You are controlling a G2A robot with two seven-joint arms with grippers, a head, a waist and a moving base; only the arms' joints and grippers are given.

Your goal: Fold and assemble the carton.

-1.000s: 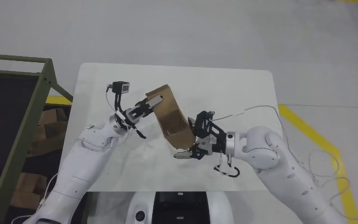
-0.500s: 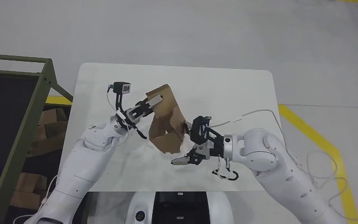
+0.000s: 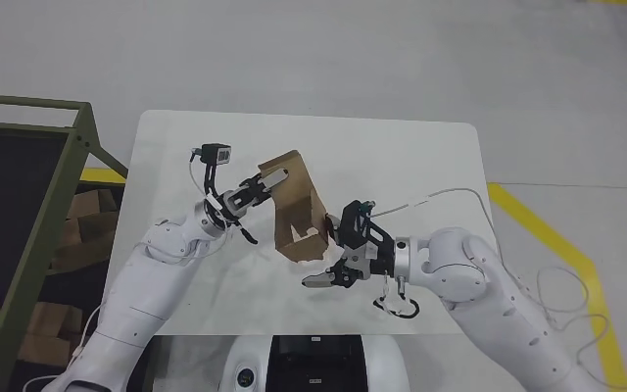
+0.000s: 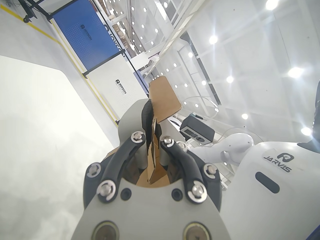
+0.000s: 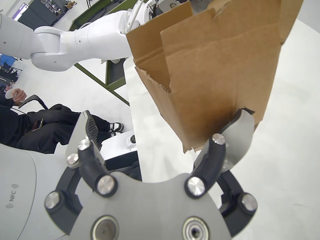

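The brown carton [image 3: 297, 204] hangs tilted above the middle of the white table [image 3: 411, 157], partly folded, with loose flaps at its lower end. My left gripper [image 3: 270, 181] is shut on the carton's upper flap; in the left wrist view the gripper [image 4: 152, 117] pinches the cardboard edge [image 4: 163, 98]. My right gripper [image 3: 333, 253] stands open at the carton's lower end. In the right wrist view this gripper [image 5: 164, 117] has one fingertip [image 5: 241, 123] against the carton's face [image 5: 212, 63], while the other fingertip [image 5: 87, 123] is clear of it.
A green-framed cart [image 3: 39, 196] with cardboard pieces [image 3: 88, 220] stands off the table's left side. A thin white cable [image 3: 431, 199] trails over the table at the right. Bare table lies behind and to the right of the carton.
The carton's lower end is at about the same place, and the carton looks about as long as before. My right gripper drew slightly toward the table's front and kept its fingers spread. The left gripper kept its hold.
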